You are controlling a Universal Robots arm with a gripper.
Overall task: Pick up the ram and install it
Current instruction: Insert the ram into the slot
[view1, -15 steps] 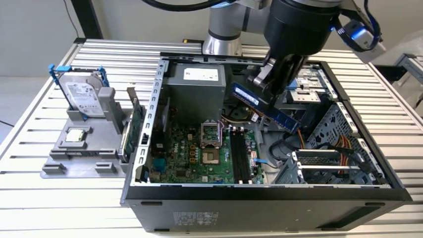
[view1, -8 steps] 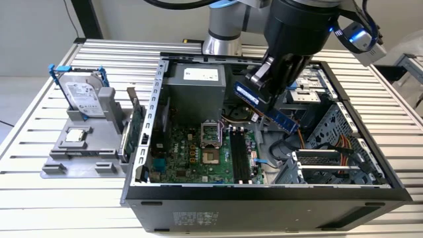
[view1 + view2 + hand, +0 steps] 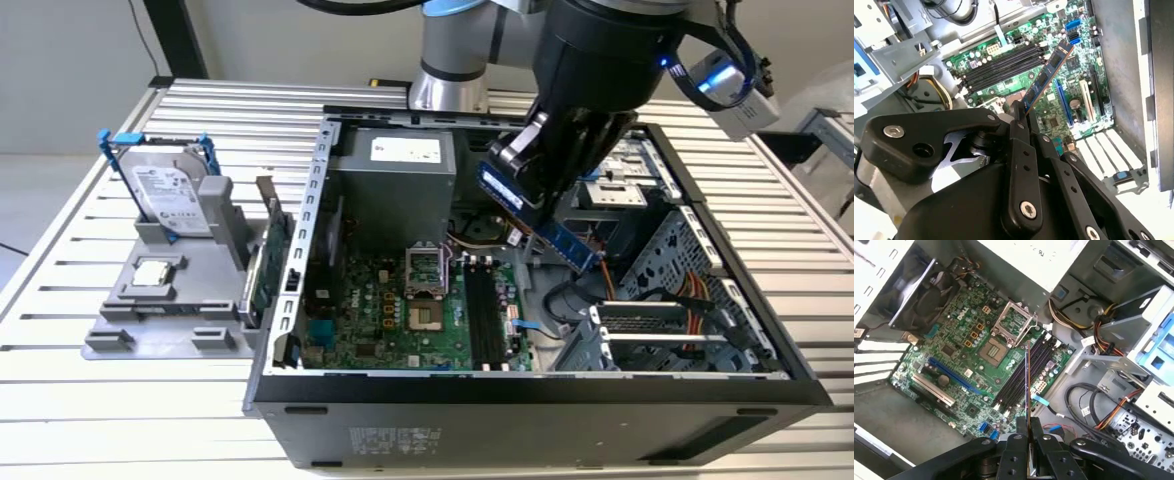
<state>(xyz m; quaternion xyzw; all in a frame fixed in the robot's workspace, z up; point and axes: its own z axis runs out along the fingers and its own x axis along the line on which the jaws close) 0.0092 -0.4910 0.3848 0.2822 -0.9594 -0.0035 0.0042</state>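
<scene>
Am clamping my fingers (image 3: pixel 1037 432) narrowly on the middle of ram (image 3: pixel 1046 80), holding it tilted in air over motherboard (image 3: pixel 954 355) memory slots (image 3: pixel 1014 382).

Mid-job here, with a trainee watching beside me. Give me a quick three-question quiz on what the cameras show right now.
1. True or false: the ram is already seated in one of the memory slots.
2. What is the gripper shut on? A: a screwdriver. B: the ram. C: a loose cable.
3. Fill in: in the exterior view, the hard drive stands outside the computer case, on that view's ____.
Key: 1 false, it is held in the air above the slots; 2 B; 3 left.
</scene>
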